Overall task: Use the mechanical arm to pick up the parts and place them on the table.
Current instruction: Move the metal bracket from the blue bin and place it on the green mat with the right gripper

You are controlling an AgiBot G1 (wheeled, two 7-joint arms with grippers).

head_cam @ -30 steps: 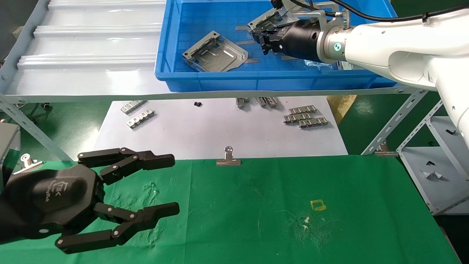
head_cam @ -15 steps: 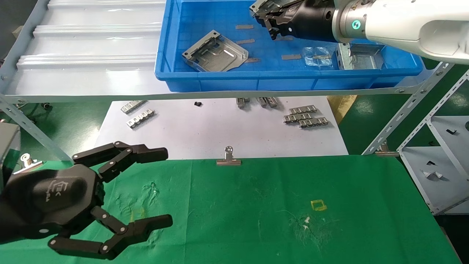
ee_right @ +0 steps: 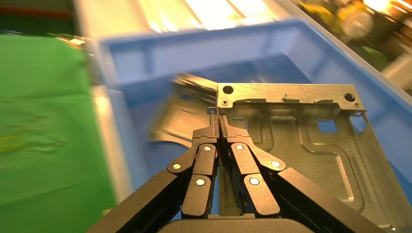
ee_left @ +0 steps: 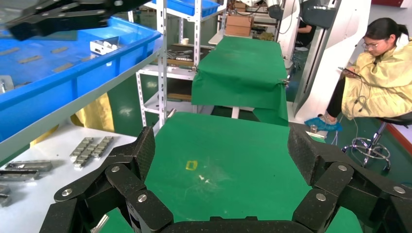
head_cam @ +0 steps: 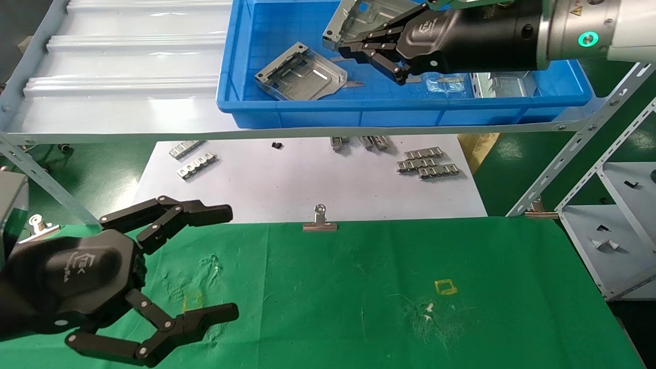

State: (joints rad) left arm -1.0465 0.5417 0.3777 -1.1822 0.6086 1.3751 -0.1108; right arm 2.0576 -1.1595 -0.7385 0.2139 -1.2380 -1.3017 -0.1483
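My right gripper [head_cam: 344, 48] [ee_right: 218, 116] hangs over the blue bin [head_cam: 359, 110], shut on the folded edge of one silvery part [head_cam: 359, 18] [ee_right: 301, 136], which is held clear of the bin floor. A second part [head_cam: 301, 74] lies tilted in the bin's left half. A third part [head_cam: 499, 84] rests at the bin's right end. My left gripper [head_cam: 229, 260] [ee_left: 221, 145] is open and empty, high over the left side of the green table [head_cam: 359, 318]. The table's yellow square mark [head_cam: 445, 286] [ee_left: 191, 165] has nothing on it.
Below the bin's shelf a white sheet [head_cam: 307, 184] carries ridged metal strips [head_cam: 425, 164]. A binder clip [head_cam: 320, 221] sits on the table's far edge. Metal shelf braces [head_cam: 553, 169] stand at the right. A seated person [ee_left: 379, 73] is beyond the table.
The right gripper rose out of the bin with the part and swung left, nearer the camera. The left gripper's fingers spread a little wider.
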